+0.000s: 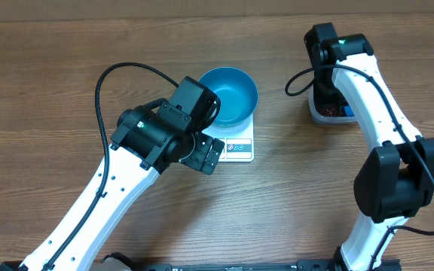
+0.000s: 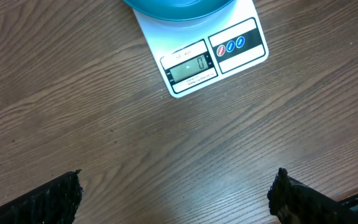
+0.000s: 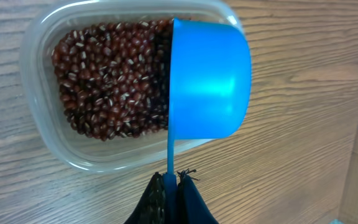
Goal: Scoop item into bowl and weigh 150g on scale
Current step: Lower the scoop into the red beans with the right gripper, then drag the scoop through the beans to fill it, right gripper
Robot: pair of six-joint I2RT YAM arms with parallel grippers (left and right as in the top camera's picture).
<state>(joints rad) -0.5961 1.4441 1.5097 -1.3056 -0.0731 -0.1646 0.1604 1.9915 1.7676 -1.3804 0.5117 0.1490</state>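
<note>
Weighing has not started. The bowl sits on the scale, near the middle of the desk, and from overhead its inside looks bare blue, with no beans in it. The display shows a zero in my left wrist view. All the beans I can see lie in the clear tub, well apart from the scale on my right side.

Judgement: setup is done, and the first scoop is under way. The carrying, pouring and topping up to the target weight are all left to do.

My right end effector is pinched tight on the thin handle of the blue scoop. The scoop hangs over the right end of the tub, its mouth turned toward the beans. I cannot tell whether it holds any.

My left end effector is spread wide and holds nothing. It hovers over bare desk just in front of the scale.
</note>
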